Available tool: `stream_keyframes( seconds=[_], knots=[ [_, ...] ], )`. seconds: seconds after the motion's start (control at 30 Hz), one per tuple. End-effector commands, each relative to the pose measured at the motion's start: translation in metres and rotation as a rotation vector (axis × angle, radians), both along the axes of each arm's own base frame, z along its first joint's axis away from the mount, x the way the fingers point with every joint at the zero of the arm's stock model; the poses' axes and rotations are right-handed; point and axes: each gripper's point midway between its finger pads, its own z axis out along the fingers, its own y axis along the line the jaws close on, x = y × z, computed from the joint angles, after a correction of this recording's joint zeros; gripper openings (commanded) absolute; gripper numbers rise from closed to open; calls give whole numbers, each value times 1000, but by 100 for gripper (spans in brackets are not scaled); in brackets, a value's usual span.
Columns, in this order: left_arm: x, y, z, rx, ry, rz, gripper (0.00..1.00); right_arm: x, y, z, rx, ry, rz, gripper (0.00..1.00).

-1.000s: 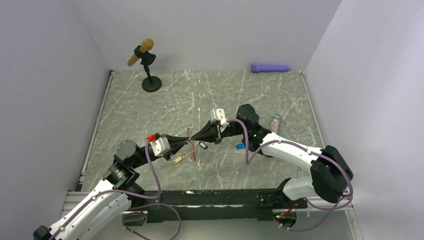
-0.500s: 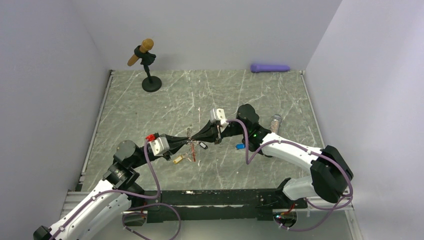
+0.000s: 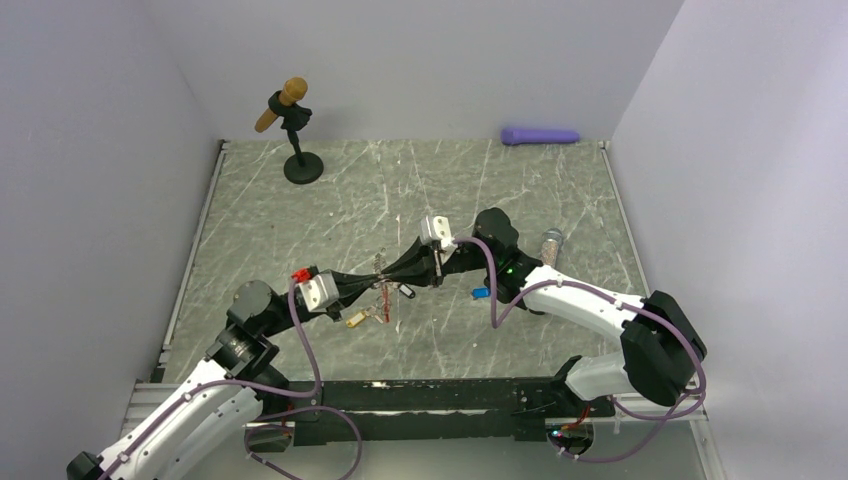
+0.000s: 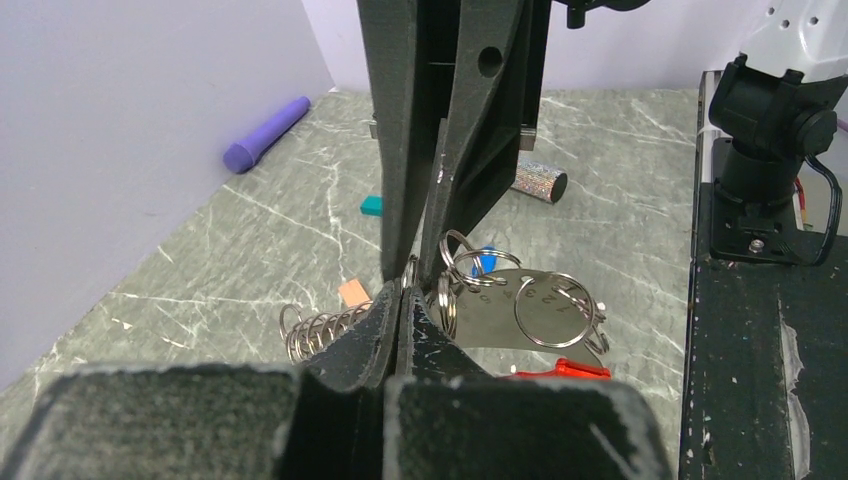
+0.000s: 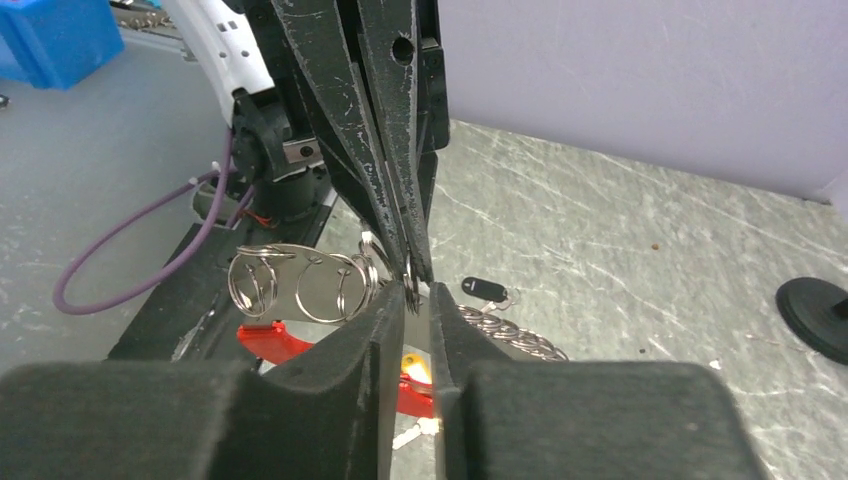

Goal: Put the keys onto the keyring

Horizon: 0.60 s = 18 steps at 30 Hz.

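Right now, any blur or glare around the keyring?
Top external: sharp, evenly lit, keyring tiny. Left wrist: left gripper blurred in the foreground, table beyond sharp. Right wrist: right gripper soft up close, bright glints on the silver plate.

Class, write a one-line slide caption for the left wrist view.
Left gripper shut on the keyring, right gripper meeting it tip to tip over the table.
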Motion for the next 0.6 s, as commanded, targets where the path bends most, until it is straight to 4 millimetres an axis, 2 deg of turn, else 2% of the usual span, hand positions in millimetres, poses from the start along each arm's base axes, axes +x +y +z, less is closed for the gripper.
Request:
stream_keyframes(
  seconds=[0.0,0.1,0.2,0.57],
  knots=[
    [-1,5,10,-17,-34,21,0,-4,-2,23,66,-62,-1,24],
    [-2,8,8,-4,-36,30,0,-2,-5,22,58,-64,-6,36],
    [-2,9,8,4,-43,35,0,4,-9,23,50,-72,-19,44],
    [1,18,24,-82,-117,92,0,19,-36,17,-22,-46,-39,53]
  ],
)
